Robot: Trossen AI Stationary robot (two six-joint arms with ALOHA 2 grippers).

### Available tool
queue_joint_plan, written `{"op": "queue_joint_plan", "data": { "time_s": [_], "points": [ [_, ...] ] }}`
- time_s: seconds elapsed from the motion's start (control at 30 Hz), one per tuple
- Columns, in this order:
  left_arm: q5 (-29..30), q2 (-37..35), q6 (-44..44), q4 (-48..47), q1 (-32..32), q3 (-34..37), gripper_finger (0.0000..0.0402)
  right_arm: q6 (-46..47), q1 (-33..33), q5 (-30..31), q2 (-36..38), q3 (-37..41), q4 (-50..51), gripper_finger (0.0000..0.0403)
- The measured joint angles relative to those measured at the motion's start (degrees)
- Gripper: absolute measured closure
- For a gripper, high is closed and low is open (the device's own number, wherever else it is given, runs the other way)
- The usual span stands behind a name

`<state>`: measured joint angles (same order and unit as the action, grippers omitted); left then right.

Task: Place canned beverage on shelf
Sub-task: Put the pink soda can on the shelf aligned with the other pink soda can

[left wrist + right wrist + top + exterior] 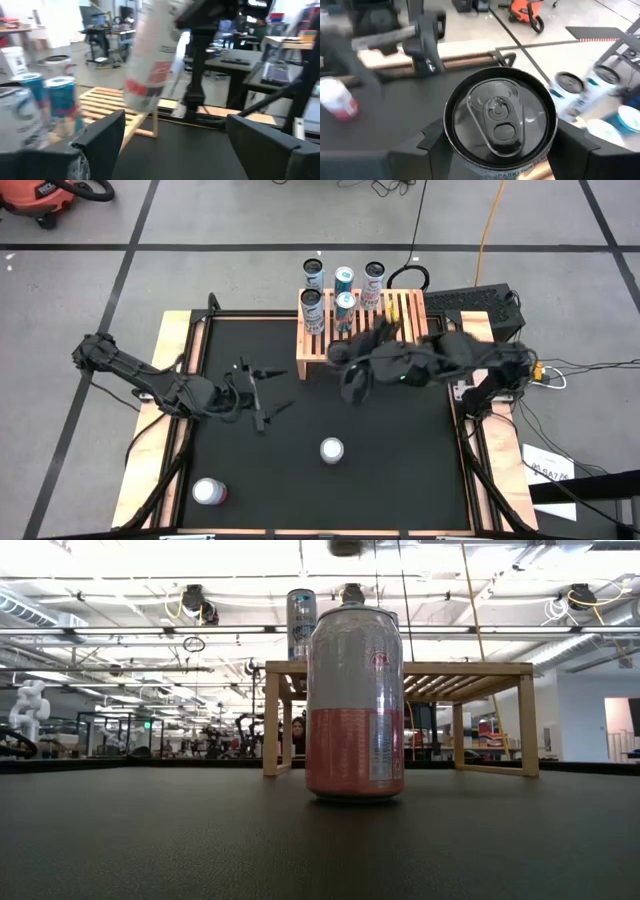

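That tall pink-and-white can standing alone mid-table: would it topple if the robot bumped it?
Probably: the pink-and-white can is tall on a narrow base, so a high nudge likely tips it. Once down, its round body would probably roll. Its smooth wall looks slippery.

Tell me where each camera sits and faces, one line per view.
High: overhead, straight down on the shelf and both arms.
Low: table height, level past a standing can to the shelf; no arm clearly.
Left wrist: past the open left gripper toward the held can.
Right wrist: onto the held can's top, in the right gripper.
Shared: both wrists see the held can.
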<state>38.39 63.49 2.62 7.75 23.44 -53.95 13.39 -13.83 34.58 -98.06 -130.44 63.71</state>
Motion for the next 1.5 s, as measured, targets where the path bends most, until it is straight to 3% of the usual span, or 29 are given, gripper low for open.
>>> {"op": "queue_joint_plan", "data": {
  "time_s": [0.2, 0.33, 0.6, 0.77, 1.03, 1.27, 1.5],
  "points": [
    [0.2, -2.6, 0.0, -1.3, -2.7, 0.0, 0.0052, -2.8, 5.0, -2.1, 4.8, 0.2, 6.7, 0.0168],
    [0.2, -3.7, 0.0, -1.2, -5.0, 0.1, 0.0052, -6.0, 10.6, -4.0, 10.2, 4.9, 5.5, 0.0168],
    [0.2, -4.0, 0.0, -1.4, -10.2, 0.1, 0.0052, -10.3, 25.8, -22.9, 24.2, 29.3, -12.8, 0.0168],
    [0.1, -4.0, 0.0, -1.4, -13.0, 0.1, 0.0052, -11.5, 35.1, -30.8, 29.6, 42.7, -20.7, 0.0168],
    [-2.6, -4.0, 0.1, -1.4, -16.6, 0.2, 0.0052, -13.9, 48.4, -45.4, 28.5, 50.8, -28.8, 0.0168],
    [-2.6, -4.0, 0.1, -2.7, -18.2, 0.2, 0.0052, -16.0, 53.5, -51.4, 24.6, 51.0, -29.5, 0.0168],
    [-2.7, -4.0, 2.9, -6.6, -18.3, 0.2, 0.0052, -17.3, 55.7, -53.1, 23.1, 51.0, -29.5, 0.0167]
  ]
}}
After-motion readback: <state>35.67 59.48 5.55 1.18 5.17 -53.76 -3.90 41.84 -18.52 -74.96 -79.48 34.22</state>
